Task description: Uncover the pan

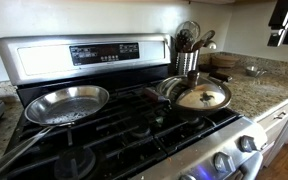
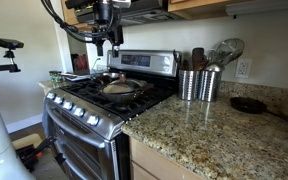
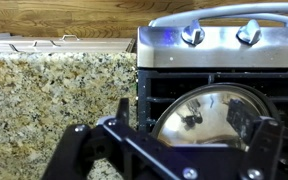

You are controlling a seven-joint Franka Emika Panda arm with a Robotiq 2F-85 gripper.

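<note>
The pan (image 1: pixel 177 101) sits on the table (image 1: pixel 124 128), a gas cooktop with black grates, on the side next to the granite counter (image 1: pixel 264 85). A round metal lid (image 1: pixel 203 96) covers it completely, so only a dark rim shows under the lid's edge. A short dark part sticks out from the rim toward the middle of the table. It may be the handle, which would put the pan's long axis across the table, but I cannot tell for sure.

In the wrist view, the lid (image 3: pixel 209 115) lies just behind the row of three knobs (image 3: pixel 249 33) on the front panel. The counter edge is near on one side. Bare grates separate the pan from the steel frying pan (image 1: pixel 69 102), which lies well apart with its handle pointing at the front corner.

That makes two pans on the table and one lid. In an exterior view, two steel utensil holders (image 2: pixel 198 84) stand on the counter.

The hand (image 2: pixel 106 47) hangs high above the table with clear air below it. Its fingers (image 3: pixel 79 150) are spread wide and hold nothing.
</note>
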